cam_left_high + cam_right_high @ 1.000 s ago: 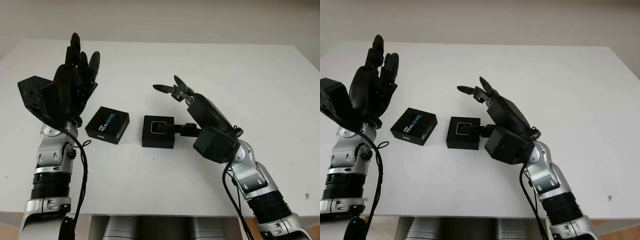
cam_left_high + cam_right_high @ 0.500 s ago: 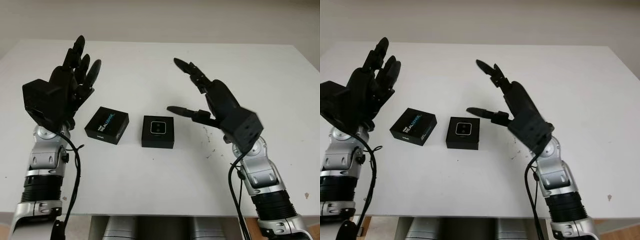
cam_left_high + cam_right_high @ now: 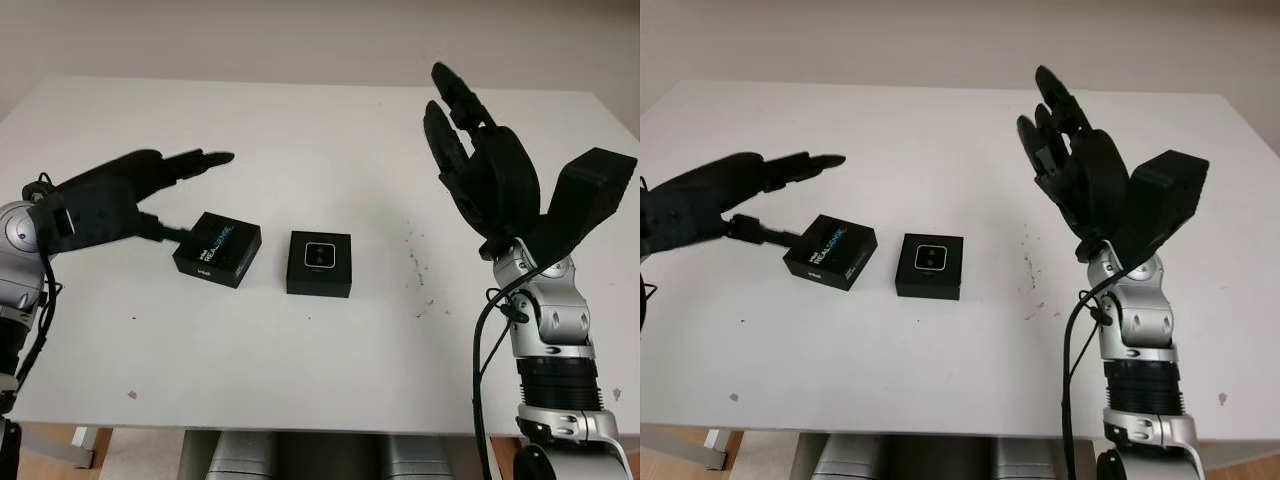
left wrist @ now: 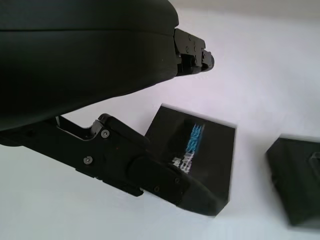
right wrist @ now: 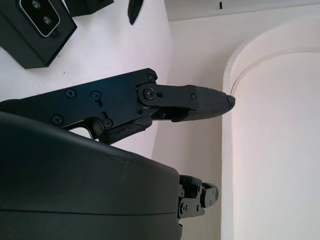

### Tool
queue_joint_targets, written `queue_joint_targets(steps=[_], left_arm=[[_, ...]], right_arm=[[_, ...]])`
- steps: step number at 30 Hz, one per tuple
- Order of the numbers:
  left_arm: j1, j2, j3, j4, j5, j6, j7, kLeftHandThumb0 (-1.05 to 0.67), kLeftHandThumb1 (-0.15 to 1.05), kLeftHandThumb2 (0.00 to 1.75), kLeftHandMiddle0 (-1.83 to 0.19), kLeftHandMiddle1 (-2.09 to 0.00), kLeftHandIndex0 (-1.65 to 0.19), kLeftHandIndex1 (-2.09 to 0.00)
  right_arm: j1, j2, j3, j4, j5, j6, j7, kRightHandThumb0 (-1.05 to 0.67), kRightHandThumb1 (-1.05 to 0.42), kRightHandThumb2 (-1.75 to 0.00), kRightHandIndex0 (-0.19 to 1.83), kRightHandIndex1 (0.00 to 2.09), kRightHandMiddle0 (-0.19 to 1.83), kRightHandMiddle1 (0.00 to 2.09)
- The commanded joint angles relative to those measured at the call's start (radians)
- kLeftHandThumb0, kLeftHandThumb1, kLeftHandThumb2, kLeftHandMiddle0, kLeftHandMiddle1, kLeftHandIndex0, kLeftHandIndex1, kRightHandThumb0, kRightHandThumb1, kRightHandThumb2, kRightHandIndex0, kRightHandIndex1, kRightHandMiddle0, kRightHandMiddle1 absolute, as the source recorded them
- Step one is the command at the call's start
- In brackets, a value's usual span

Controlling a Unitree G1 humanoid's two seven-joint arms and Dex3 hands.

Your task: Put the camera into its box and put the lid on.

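The open black box (image 3: 319,263) sits mid-table with the small square camera (image 3: 319,254) lying in it, lens side up. Its lid (image 3: 217,249), black with blue-white lettering, lies flat on the table just left of the box. My left hand (image 3: 200,195) is open and low beside the lid. Its upper fingers reach out above the lid's far-left side, and its thumb (image 4: 150,175) reaches over the lid's top. My right hand (image 3: 460,130) is open and raised well above the table, to the right of the box. The right wrist view also catches the box (image 5: 35,25).
The white table (image 3: 300,360) has small dark specks right of the box (image 3: 415,265) and near its front edge (image 3: 132,394). Its front edge runs along the bottom of the eye views.
My right hand pulled back from the box, rising up and to the right. My left hand dropped from an upright pose and reached in over the lid's left edge.
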Motion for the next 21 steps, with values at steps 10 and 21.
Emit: queue_joint_targets(steps=[10, 21], left_arm=[[-0.063, 0.005, -0.092, 0.110, 0.217, -0.187, 0.250, -0.72, 0.85, 0.06, 0.06, -0.06, 0.07, -0.06], [-0.135, -0.049, -0.157, 0.261, 0.287, -0.255, 0.393, -0.67, 0.85, 0.05, 0.03, -0.07, 0.06, -0.07]], right_arm=[[-0.013, -0.004, -0.024, 0.016, 0.037, 0.014, 0.002, -0.62, -1.05, -0.50, -0.04, 0.06, -0.08, 0.17], [-0.035, -0.007, -0.017, 0.061, 0.025, -0.001, 0.009, -0.61, -1.05, -0.53, -0.06, 0.05, -0.17, 0.29]])
